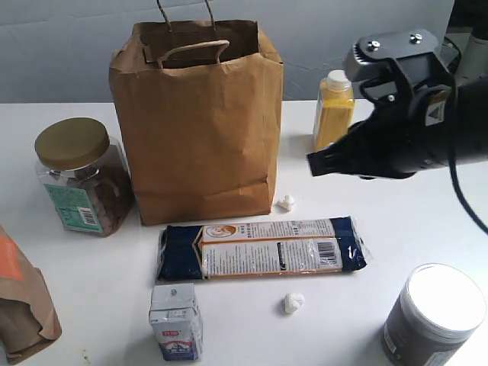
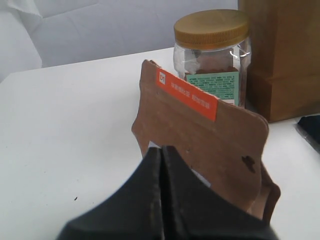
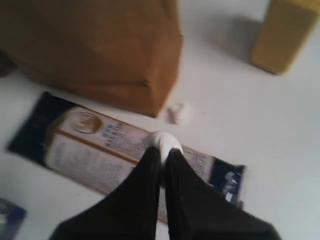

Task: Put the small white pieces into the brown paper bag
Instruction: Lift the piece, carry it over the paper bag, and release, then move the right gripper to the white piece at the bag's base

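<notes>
My left gripper (image 2: pixel 161 159): fingers pressed together, nothing between them, tips close to a small brown pouch (image 2: pixel 200 145) with an orange strip. A gold-lidded jar (image 2: pixel 212 60) stands behind it.

Exterior view: the jar sits at middle left. The brown paper bag (image 1: pixel 198 130) stands upright at top centre, mouth open. One white piece (image 1: pixel 287 202) lies on the table (image 1: pixel 381 221) just beside the bag's lower right corner. A second white piece (image 1: pixel 293 303) lies below centre, near the long dark-blue packet (image 1: pixel 259 248).

My right gripper (image 3: pixel 161 152), at the frame's right: fingers narrow, pinching a third white piece (image 3: pixel 162 140) at the tips.
</notes>
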### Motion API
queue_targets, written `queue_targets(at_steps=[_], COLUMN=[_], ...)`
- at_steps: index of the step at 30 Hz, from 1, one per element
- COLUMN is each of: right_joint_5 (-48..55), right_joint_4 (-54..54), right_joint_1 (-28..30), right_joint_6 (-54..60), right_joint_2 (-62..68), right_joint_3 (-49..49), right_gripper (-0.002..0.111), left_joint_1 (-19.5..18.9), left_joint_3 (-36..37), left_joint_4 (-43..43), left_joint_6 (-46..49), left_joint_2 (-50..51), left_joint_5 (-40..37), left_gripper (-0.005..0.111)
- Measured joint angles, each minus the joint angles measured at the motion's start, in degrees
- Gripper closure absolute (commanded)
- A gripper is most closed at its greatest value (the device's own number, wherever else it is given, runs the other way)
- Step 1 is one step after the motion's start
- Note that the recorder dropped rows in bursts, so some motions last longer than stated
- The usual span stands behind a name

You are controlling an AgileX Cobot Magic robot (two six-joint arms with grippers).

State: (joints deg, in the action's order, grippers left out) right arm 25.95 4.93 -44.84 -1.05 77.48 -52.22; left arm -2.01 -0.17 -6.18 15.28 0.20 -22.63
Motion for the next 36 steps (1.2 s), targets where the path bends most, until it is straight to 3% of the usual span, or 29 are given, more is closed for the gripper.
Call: queue_targets(at_steps=[7,13,24,31,36], right_joint_5=[-14.3,-20.3,-24.8,-24.8,-17.6], right_joint_4=[2.9,0.3,-8.3,-14.2,-17.2], right_joint_1=[-14.0,-19.5,-19.3,-12.6,-7.9], right_joint_6=[0.0,-0.3,-1.9,-7.7,-15.1], right_joint_2=[-0.6,-0.4,5.2,12.8,20.6], right_joint_3=[0.1,-4.1,-16.7,-26.2,-35.8], right_gripper=[0.108,0.108,0.108,0.108,0.108], left_joint_1=[0.0,0.0,0.0,0.0,0.0], left_joint_3=[0.0,0.0,0.0,0.0,0.0], left_joint_4=[0.0,0.0,0.0,0.0,0.0], left_joint_6=[0.0,0.0,0.0,0.0,0.0], left_joint_2=[0.0,0.0,0.0,0.0,0.0], left_joint_5=[0.0,0.0,0.0,0.0,0.0], left_gripper=[0.107,0.107,0.107,0.107,0.107])
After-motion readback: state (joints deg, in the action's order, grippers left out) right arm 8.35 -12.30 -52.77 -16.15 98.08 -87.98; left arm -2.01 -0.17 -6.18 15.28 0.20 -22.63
